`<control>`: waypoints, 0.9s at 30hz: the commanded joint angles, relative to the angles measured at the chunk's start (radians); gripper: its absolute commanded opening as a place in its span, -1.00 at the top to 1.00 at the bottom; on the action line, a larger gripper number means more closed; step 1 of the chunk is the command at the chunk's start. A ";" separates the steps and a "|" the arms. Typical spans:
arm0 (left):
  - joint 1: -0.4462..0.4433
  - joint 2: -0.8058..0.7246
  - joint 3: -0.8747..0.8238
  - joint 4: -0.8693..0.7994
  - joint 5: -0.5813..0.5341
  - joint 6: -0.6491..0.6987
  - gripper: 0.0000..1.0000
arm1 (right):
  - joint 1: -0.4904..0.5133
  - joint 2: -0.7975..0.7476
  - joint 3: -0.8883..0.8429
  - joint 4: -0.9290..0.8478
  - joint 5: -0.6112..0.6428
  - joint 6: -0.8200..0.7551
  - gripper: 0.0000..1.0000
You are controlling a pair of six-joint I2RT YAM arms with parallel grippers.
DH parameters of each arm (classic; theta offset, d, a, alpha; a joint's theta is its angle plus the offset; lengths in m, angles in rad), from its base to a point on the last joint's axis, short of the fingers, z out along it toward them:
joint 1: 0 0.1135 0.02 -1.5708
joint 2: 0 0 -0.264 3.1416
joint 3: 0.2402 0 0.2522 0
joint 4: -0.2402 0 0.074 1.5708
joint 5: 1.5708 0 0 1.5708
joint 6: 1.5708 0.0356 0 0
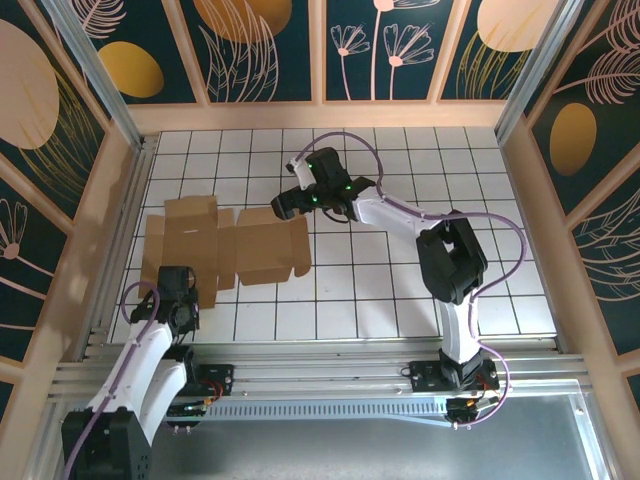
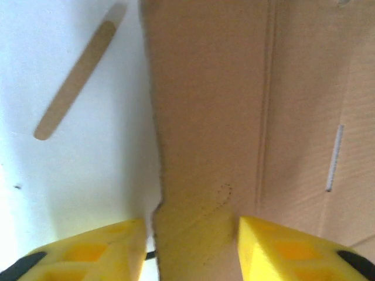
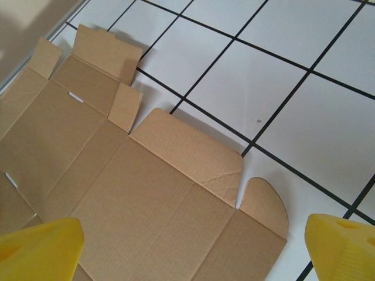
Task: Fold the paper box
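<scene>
The paper box (image 1: 225, 245) lies as a flat brown creased sheet with flaps and tabs on the left half of the tiled table. My left gripper (image 1: 177, 288) is at the sheet's near left edge. In the left wrist view its yellow fingers (image 2: 269, 246) stand partly apart over a strip of the paper box (image 2: 205, 117). The right finger meets the cardboard, and a thin gap separates the left finger from the cardboard's edge. My right gripper (image 1: 288, 203) hovers open above the sheet's right end, with the panel and rounded tab of the paper box (image 3: 146, 205) below its fingers (image 3: 41, 246).
Wooden walls with dark floral panels (image 1: 60, 150) enclose the white tiled table (image 1: 400, 290) on three sides. An aluminium rail (image 1: 330, 375) runs along the near edge by the arm bases. A tan strip (image 2: 76, 82) shows on the white surface left of the cardboard.
</scene>
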 commanded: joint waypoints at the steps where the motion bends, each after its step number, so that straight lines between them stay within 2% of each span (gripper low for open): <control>1: 0.004 0.041 -0.025 0.307 -0.006 0.060 0.39 | 0.000 -0.058 -0.015 0.002 0.006 0.000 -0.95; 4: 0.004 0.026 -0.039 0.388 0.016 0.114 0.69 | -0.002 -0.081 -0.024 -0.005 0.025 0.008 -0.96; 7: 0.004 0.037 -0.020 0.477 0.059 0.244 0.86 | -0.009 -0.119 -0.045 -0.005 0.042 0.019 -0.96; 10: 0.004 0.114 0.059 0.524 0.141 0.446 1.00 | -0.031 -0.169 -0.070 -0.014 0.044 0.032 -0.97; 14: 0.004 0.306 0.231 0.497 0.327 0.735 1.00 | -0.083 -0.258 -0.119 -0.023 0.031 0.050 -0.97; 15: 0.004 0.365 0.269 0.495 0.405 0.798 1.00 | -0.103 -0.279 -0.138 -0.021 0.027 0.055 -0.97; 18: 0.004 0.514 0.348 0.523 0.615 0.897 1.00 | -0.164 -0.335 -0.179 -0.026 -0.004 0.075 -0.97; 20: -0.005 0.588 0.399 0.523 0.717 0.959 1.00 | -0.234 -0.358 -0.198 -0.042 -0.047 0.084 -0.97; 24: -0.087 0.709 0.570 0.386 0.747 1.137 1.00 | -0.356 -0.365 -0.218 -0.084 -0.115 0.099 -0.97; 27: -0.159 0.814 0.672 0.363 0.756 1.192 1.00 | -0.403 -0.346 -0.235 -0.091 -0.117 0.087 -0.97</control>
